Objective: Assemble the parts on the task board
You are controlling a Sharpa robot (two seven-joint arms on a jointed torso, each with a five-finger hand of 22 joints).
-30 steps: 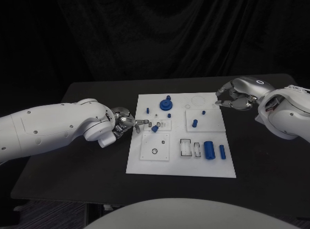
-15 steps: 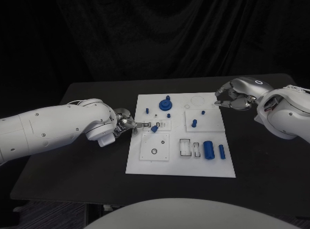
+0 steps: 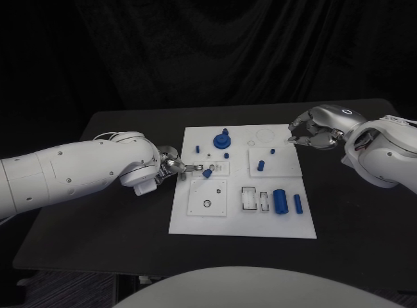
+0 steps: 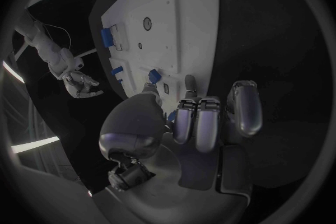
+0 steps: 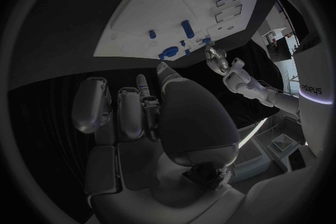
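The white task board (image 3: pixel 244 221) lies mid-table. My left hand (image 3: pixel 174 168) is at the board's left edge, its thumb and one finger stretched towards a small blue part (image 3: pixel 208 172). In the left wrist view the thumb tip touches that small blue part (image 4: pixel 153 75). The stretched finger (image 4: pixel 188 82) stands apart from it, and the other fingers of my left hand (image 4: pixel 203 123) are curled in. Whether the part is held is unclear. My right hand (image 3: pixel 312 136) hovers at the board's far right corner with its fingers curled and nothing in them. It shows as my right hand (image 5: pixel 140 115) in the right wrist view.
On the board stand a blue gear (image 3: pixel 222 138), a blue peg (image 3: pixel 261 165), a thick blue cylinder (image 3: pixel 281 201) and a slim blue piece (image 3: pixel 299 204). A square plate with a ring (image 3: pixel 208 197) lies near the left hand. The black table (image 3: pixel 97 224) surrounds the board.
My left arm has sunk slightly, while its fingertips stay by the small blue part. The right hand has not moved.
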